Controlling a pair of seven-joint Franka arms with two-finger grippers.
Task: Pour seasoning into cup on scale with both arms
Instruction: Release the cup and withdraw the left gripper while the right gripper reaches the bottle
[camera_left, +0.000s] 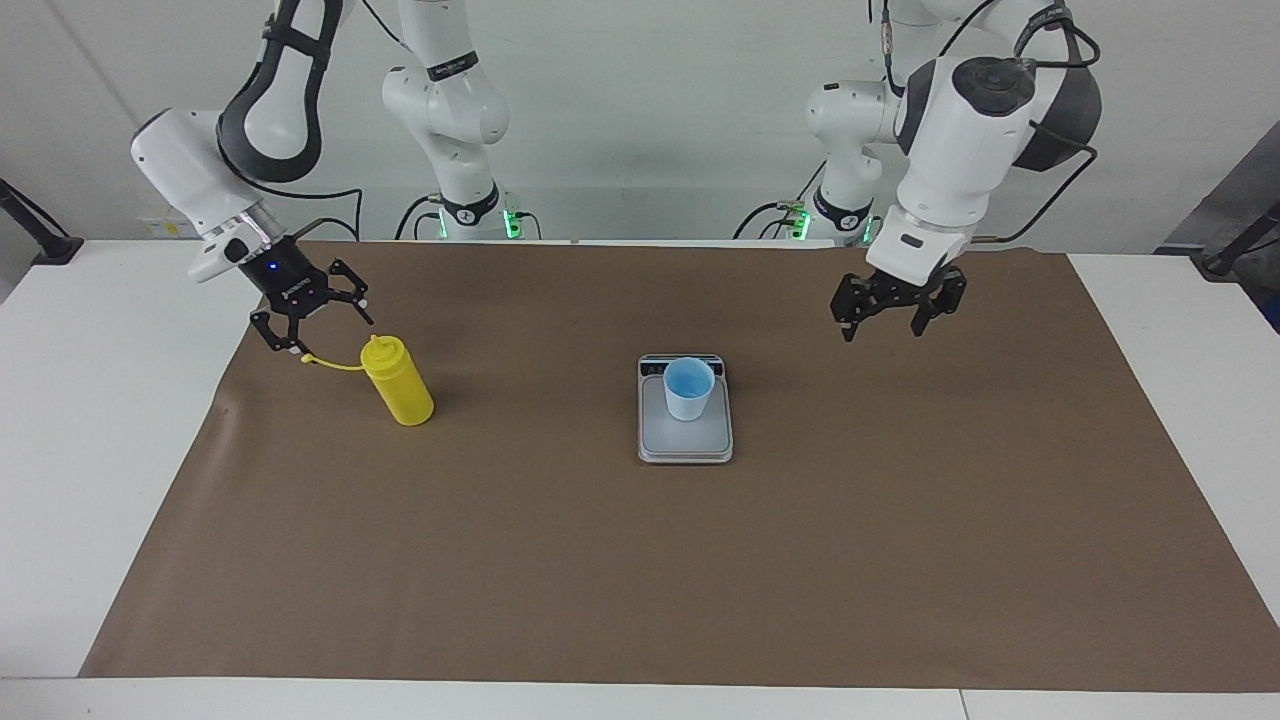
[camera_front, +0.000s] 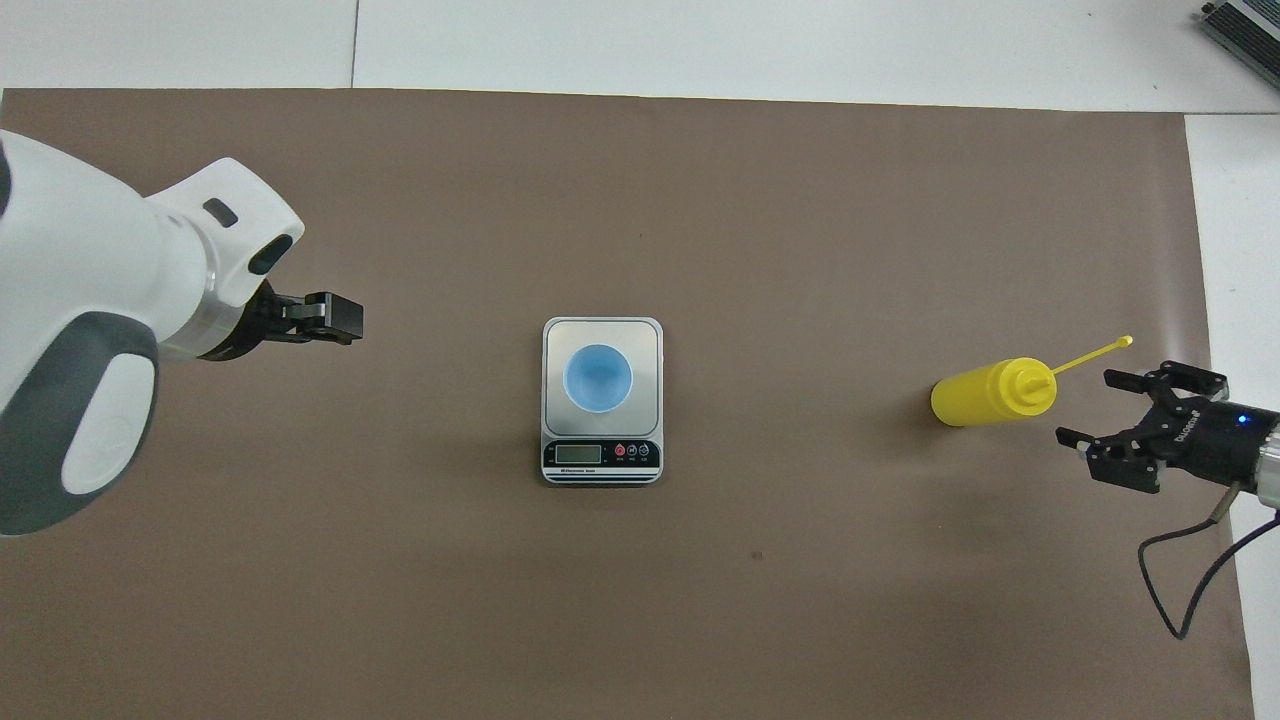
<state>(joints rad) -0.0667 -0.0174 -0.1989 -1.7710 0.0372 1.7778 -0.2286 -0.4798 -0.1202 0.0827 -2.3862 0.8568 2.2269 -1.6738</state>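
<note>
My left gripper (camera_left: 880, 318) hangs wide open and empty over the mat at its own end, still rising and drawing back from the scale, with the cup (camera_left: 688, 388) standing upright on the scale (camera_left: 685, 445) mid-table and, as far as I can see, nothing in it. My right gripper (camera_left: 312, 318) hovers open and empty just beside the bottle (camera_left: 397, 381), which stands upright with its cap off on the strap. I judge the step to be grasping the bottle, so next I should lower around its body and close.

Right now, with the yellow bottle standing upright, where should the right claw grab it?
Probably mid-body of the seasoning bottle, coming level from the right arm's end, where the open right claw hangs. The cylinder is straight there; the cone and cap strap offer poor purchase.
</note>
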